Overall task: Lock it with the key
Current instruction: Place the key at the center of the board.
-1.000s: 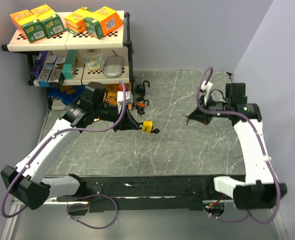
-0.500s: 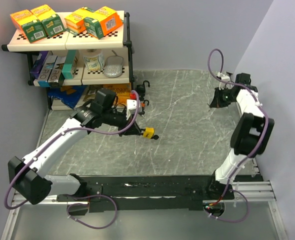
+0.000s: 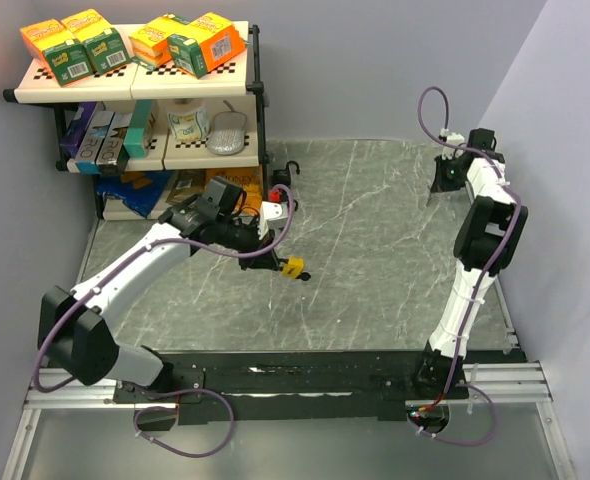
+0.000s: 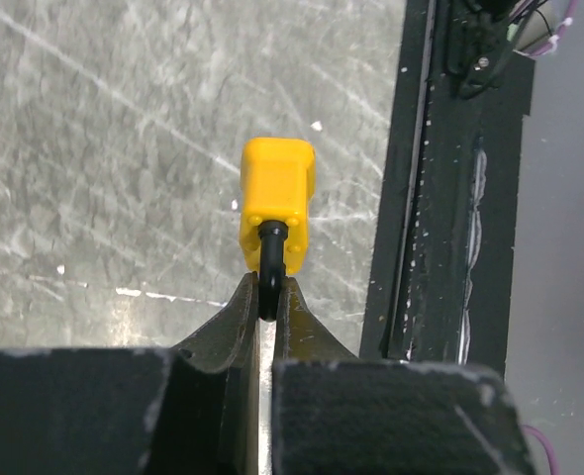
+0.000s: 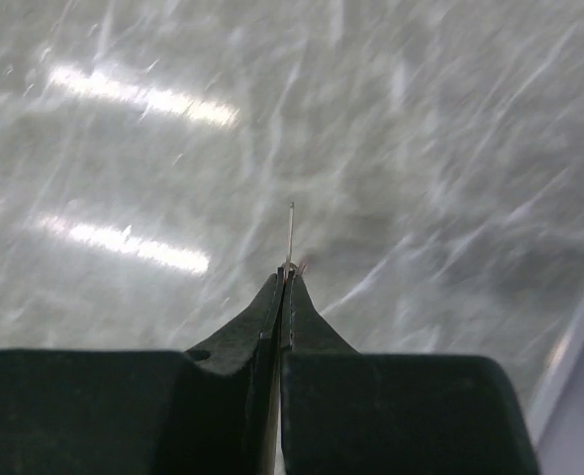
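Note:
A yellow padlock (image 3: pixel 293 267) with a black shackle hangs above the grey marble table. My left gripper (image 3: pixel 275 262) is shut on the shackle. In the left wrist view the yellow body (image 4: pixel 277 198) sticks out past the fingertips and the left gripper (image 4: pixel 266 297) pinches the black loop. My right gripper (image 3: pixel 441 183) is at the far right back of the table. In the right wrist view the right gripper (image 5: pixel 286 279) is shut on a thin key (image 5: pixel 291 233), seen edge-on, blade pointing forward over bare table.
A shelf rack (image 3: pixel 135 100) with boxes stands at the back left. Another padlock with a black shackle (image 3: pixel 290 172) lies beside the rack. A black rail (image 3: pixel 275 370) runs along the near edge and shows in the left wrist view (image 4: pixel 440 198).
My left gripper has lowered the yellow padlock a little. My right arm has swung from mid-table to the far right back corner with the key.

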Robot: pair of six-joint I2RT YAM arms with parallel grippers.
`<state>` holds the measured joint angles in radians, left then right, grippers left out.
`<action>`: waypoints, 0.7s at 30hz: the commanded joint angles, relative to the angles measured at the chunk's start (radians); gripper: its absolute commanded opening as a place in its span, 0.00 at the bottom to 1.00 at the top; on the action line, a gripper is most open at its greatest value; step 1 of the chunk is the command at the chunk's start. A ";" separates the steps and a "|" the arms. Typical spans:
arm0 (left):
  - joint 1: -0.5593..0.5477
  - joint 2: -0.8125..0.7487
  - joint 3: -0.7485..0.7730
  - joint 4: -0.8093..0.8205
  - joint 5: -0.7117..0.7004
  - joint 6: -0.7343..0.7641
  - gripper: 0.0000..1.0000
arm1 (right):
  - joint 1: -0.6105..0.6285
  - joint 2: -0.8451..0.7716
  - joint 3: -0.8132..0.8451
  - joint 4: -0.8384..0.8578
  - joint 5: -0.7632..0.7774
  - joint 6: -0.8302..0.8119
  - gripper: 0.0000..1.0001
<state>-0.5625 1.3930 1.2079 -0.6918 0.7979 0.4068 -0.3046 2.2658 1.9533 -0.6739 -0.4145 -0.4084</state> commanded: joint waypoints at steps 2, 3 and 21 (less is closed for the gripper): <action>0.030 0.029 0.051 0.054 0.076 0.029 0.01 | 0.004 0.128 0.220 -0.030 0.059 -0.012 0.00; 0.032 0.034 0.050 0.057 0.080 0.026 0.01 | 0.007 0.141 0.235 -0.030 0.062 -0.016 0.00; 0.078 0.081 0.030 0.083 0.109 0.043 0.01 | 0.148 0.209 0.234 0.049 0.137 -0.133 0.00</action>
<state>-0.4877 1.4822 1.2083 -0.6552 0.8406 0.4160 -0.1833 2.4577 2.1677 -0.6575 -0.3199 -0.4824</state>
